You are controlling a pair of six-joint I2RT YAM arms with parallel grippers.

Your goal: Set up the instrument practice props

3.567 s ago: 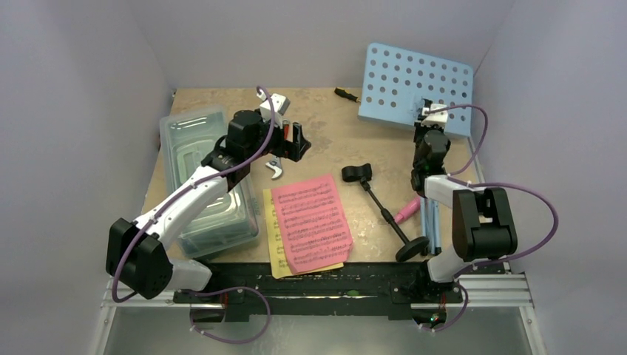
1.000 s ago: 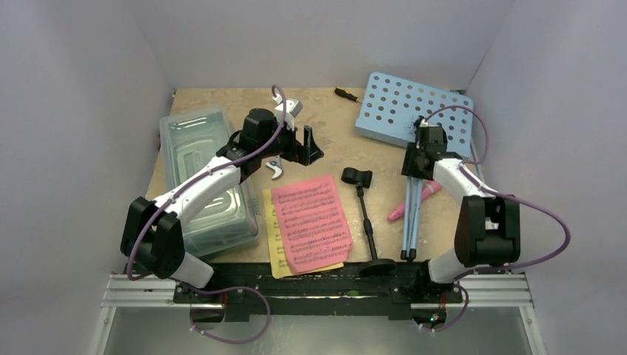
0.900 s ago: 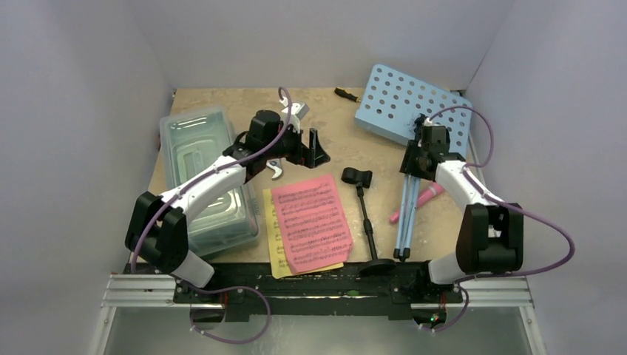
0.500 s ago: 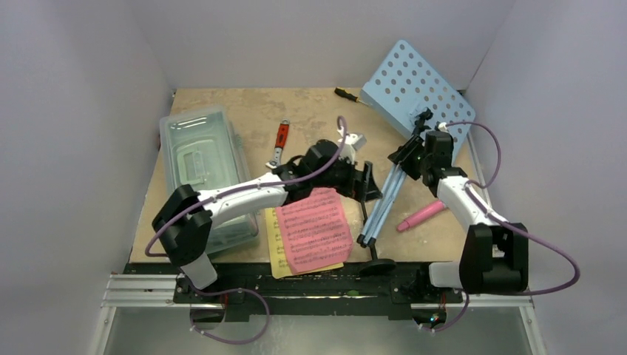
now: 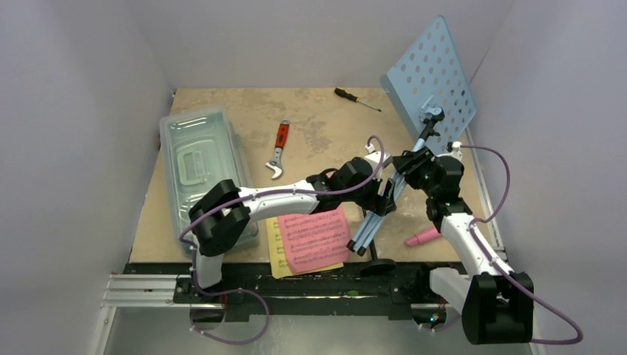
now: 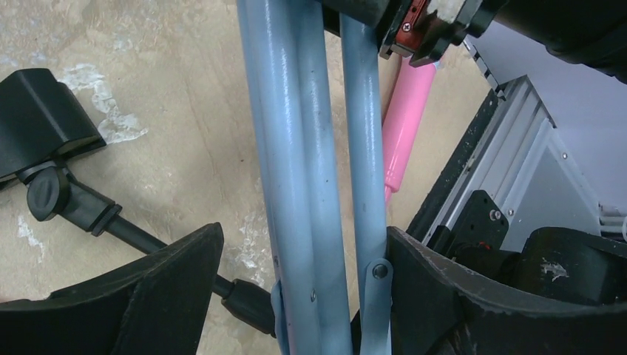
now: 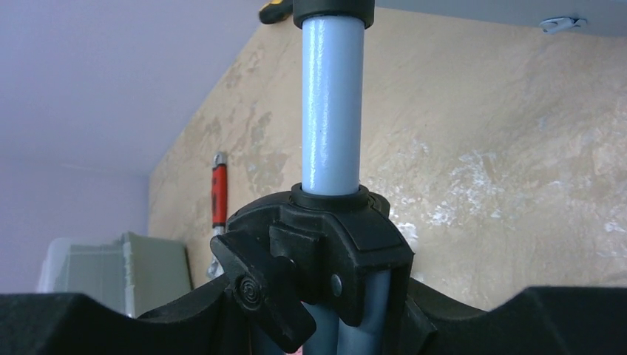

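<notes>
left arm: stretched low and far to the right, left gripper [image 6: 303, 235] at the folded legs of the music stand [image 5: 432, 70].
left jaws: spread, legs between them; one finger [image 6: 444, 296] touches a leg, the other stands apart.
right arm: reared up, right gripper [image 5: 415, 164] at the stand's black collar.
right jaws: pinching the collar.
music stand: tilted, desk high at back right, feet low near the mic stand [image 6: 74, 211].
pink hand pump: on the table, right of the legs.
pages [image 5: 314, 237]: flat at the near edge.
change: half a second before, the desk hung lower and the left gripper was short of the legs; the wrench [image 5: 279, 148] has not moved.
</notes>
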